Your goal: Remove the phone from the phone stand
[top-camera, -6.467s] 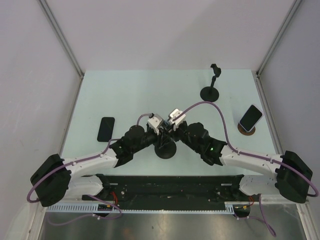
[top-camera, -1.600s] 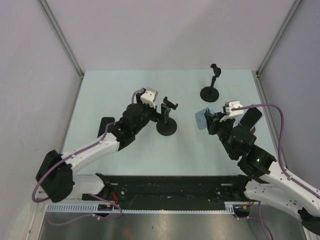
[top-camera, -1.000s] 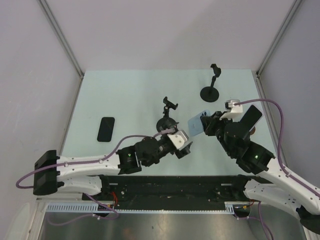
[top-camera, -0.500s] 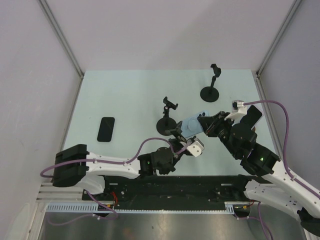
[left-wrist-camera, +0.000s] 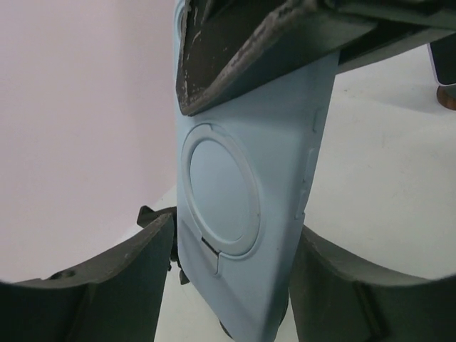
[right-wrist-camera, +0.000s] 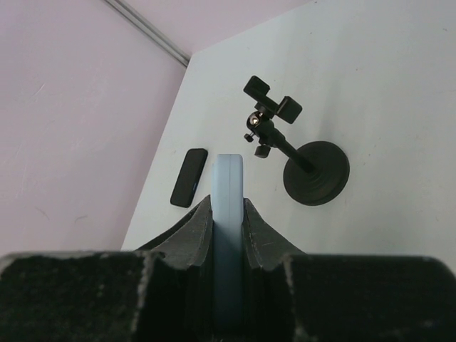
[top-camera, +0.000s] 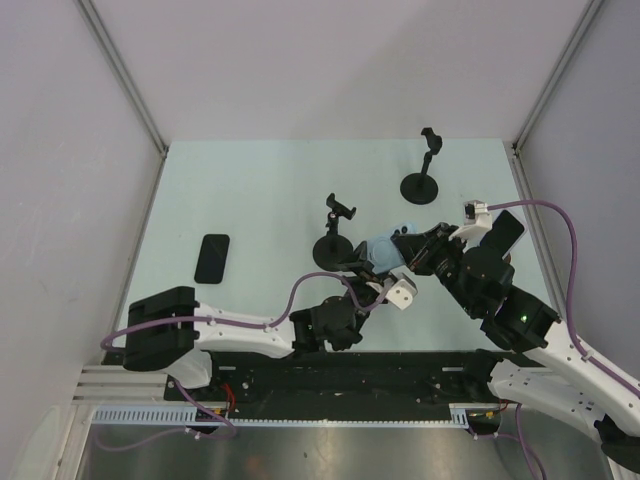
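Note:
The phone (top-camera: 378, 250), in a light blue case with a round ring on its back, hangs in the air just right of the empty black phone stand (top-camera: 332, 240). My right gripper (top-camera: 405, 252) is shut on its upper part; the right wrist view shows the phone (right-wrist-camera: 229, 178) edge-on, pinched between both pads. My left gripper (top-camera: 366, 272) reaches up from below. Its fingers flank the phone (left-wrist-camera: 242, 185) on both long edges, with a thin gap still showing on the left side. The stand (right-wrist-camera: 303, 160) is free of the phone.
A black phone (top-camera: 212, 258) lies flat at the table's left. A second empty stand (top-camera: 425, 172) is at the back. Another phone (top-camera: 508, 228) leans on a round wooden holder at the right, partly behind my right arm. The two arms meet near the table's middle.
The left arm swung from beside the stand to under the phone, and its jaws have opened wider and are starting to close around it. The right gripper carried the phone up and to the right.

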Motion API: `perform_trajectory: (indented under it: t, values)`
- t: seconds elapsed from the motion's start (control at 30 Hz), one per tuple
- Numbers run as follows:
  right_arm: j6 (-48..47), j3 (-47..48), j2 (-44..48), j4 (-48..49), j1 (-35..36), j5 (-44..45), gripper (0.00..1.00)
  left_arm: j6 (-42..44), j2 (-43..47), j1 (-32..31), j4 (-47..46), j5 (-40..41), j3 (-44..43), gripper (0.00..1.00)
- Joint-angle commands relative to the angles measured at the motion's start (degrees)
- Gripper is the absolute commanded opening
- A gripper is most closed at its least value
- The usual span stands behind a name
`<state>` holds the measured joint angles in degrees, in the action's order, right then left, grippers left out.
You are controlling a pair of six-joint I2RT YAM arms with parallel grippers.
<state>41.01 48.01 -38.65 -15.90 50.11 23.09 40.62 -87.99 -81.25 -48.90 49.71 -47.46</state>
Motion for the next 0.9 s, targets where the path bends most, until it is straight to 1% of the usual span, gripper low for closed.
perform_trajectory:
  t: [0.0,0.03,0.07,0.1,0.13,0.17,0.23,0.27,0.3,0.4,0.43,0.53,0.6,0.63,0.67,0.77,0.8,0.87]
  values:
    - [2.8,3.4,1.1,5.9,-0.3,-0.5,0.02,2.9,-0.7,-0.8,-4.4,3.8,-2.9,0.55]
    - [2.8,3.5,1.2,6.0,-0.3,-0.6,0.05,3.0,-0.6,-0.9,-4.4,3.9,-2.9,0.5]
    - [2.8,3.4,1.4,6.1,-0.2,-0.5,0.11,2.9,-0.4,-1.0,-4.4,4.2,-2.9,0.45]
    - [2.6,3.4,1.7,6.1,-0.3,-0.4,0.14,2.9,-0.3,-1.0,-4.4,4.4,-2.9,0.31]
    - [2.3,3.4,2.0,6.2,-0.3,-0.2,0.17,3.0,-0.1,-1.0,-4.4,4.6,-2.9,0.24]
    - [1.6,3.4,2.4,6.3,-0.3,0.1,0.25,3.0,0.4,-1.1,-4.4,4.9,-2.8,0.15]
    - [0.8,3.4,3.6,6.3,-0.3,1.4,0.33,2.8,1.2,-1.2,-4.4,5.0,-2.7,0.09]
    - [0.4,3.4,4.0,6.5,-0.3,1.6,0.41,2.6,1.4,-1.2,-4.4,5.0,-2.6,0.03]
    - [-0.3,3.4,4.3,6.6,-0.3,2.0,0.43,2.2,1.7,-1.2,-4.4,5.0,-2.5,0.0]
    - [-2.3,3.4,5.3,7.1,-0.2,2.4,0.57,1.3,2.8,-1.2,-4.4,4.6,-2.4,0.0]
    - [-3.1,3.4,5.9,7.3,-0.3,2.5,0.65,1.1,3.4,-1.2,-4.4,4.6,-2.4,0.0]
    - [-7.0,3.4,7.6,8.6,-0.4,2.9,0.77,0.6,5.4,-1.2,-4.4,4.5,-1.8,0.0]
    - [-9.5,3.6,9.1,9.6,-0.3,3.4,0.79,-0.2,6.7,-1.1,-4.3,4.3,-0.9,0.0]
    - [-11.9,3.5,9.8,9.8,-0.4,3.9,0.84,-0.7,8.3,-1.0,-4.3,3.7,-0.5,0.0]
    - [-13.1,3.4,11.7,9.9,-0.3,4.5,0.86,-1.0,9.0,-0.7,-4.2,3.4,-0.2,0.0]
    - [-17.9,3.5,14.6,10.1,-0.4,6.2,0.91,-3.5,12.5,0.7,-2.3,1.8,0.9,0.0]
    - [-19.1,3.5,15.0,9.9,-0.3,6.8,0.92,-6.4,13.5,1.4,0.9,1.1,1.0,0.01]
    - [-22.0,3.6,15.9,9.4,-0.4,7.1,0.93,-10.0,17.0,3.7,5.0,-2.8,0.8,0.0]
